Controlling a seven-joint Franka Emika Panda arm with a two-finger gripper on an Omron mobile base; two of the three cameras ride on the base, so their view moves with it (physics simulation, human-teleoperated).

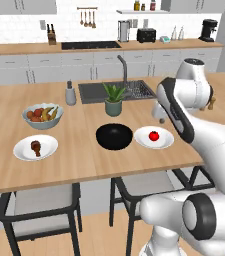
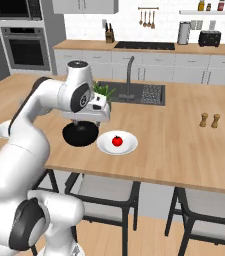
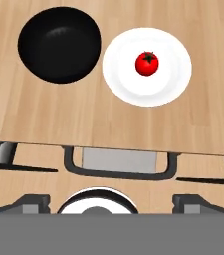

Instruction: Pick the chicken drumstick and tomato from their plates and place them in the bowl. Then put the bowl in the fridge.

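The glossy black bowl point(image 1: 114, 136) sits mid-counter near the front edge. Right beside it a white plate point(image 1: 165, 142) carries the red tomato point(image 1: 154, 135). Further left, another white plate point(image 1: 49, 150) holds the brown chicken drumstick point(image 1: 36, 146). My gripper point(image 2: 85, 122) hangs open and empty well above the counter, over the bowl's near side. In the hand view the bowl point(image 3: 59, 44) and the tomato point(image 3: 147, 63) on its plate point(image 3: 173, 84) lie ahead, with the fingertips point(image 3: 34, 201) spread wide at the bottom. The fridge is out of view.
A grey-blue fruit bowl point(image 1: 43, 116) stands behind the drumstick plate. A potted plant point(image 1: 114, 99), a soap dispenser point(image 1: 70, 94) and the sink point(image 1: 134, 89) lie behind the black bowl. Two shakers point(image 2: 209, 120) stand at the right. Stools point(image 1: 39, 205) sit under the counter's front edge.
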